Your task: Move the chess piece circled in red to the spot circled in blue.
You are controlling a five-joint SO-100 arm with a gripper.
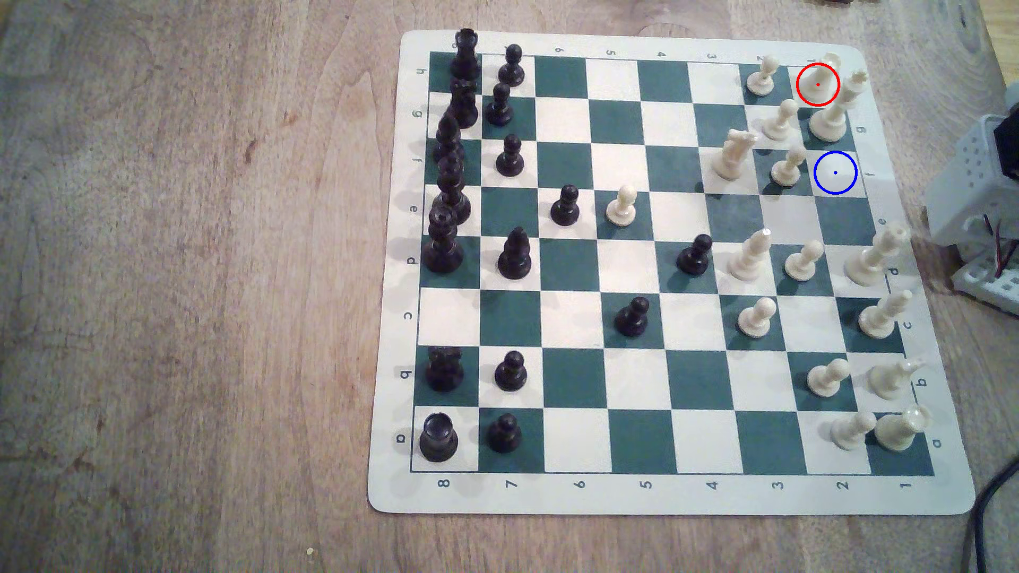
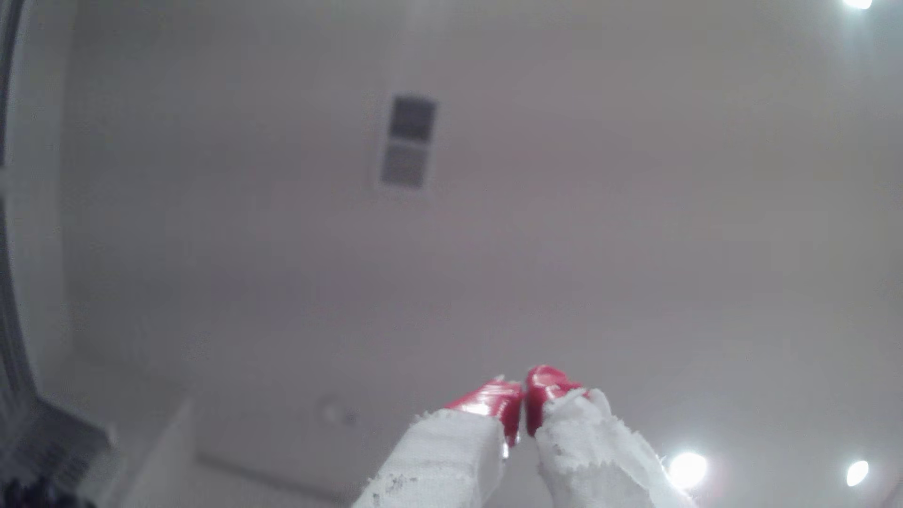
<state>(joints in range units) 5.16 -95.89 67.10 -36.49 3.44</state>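
The short, stout cream-white plastic rook [image 1: 825,71] with a flared base and flat cup-like top stands ringed in red on the corner light square of the green-and-cream chess mat [image 1: 634,496], just beside a taller cream cross-topped piece [image 1: 832,113]. The blue-ringed light cream square [image 1: 835,173] lies bare two squares along the same edge. The red-tipped, white-wrapped end effector [image 2: 523,400] points up at the ceiling, tips pressed together on nothing.

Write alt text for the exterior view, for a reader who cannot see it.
A green-and-cream chessboard lies on a wooden table, black pieces along the exterior view's left and cream ones on its right. A red circle marks a cream rook in the far right corner. A blue circle rings a bare light square two squares nearer.
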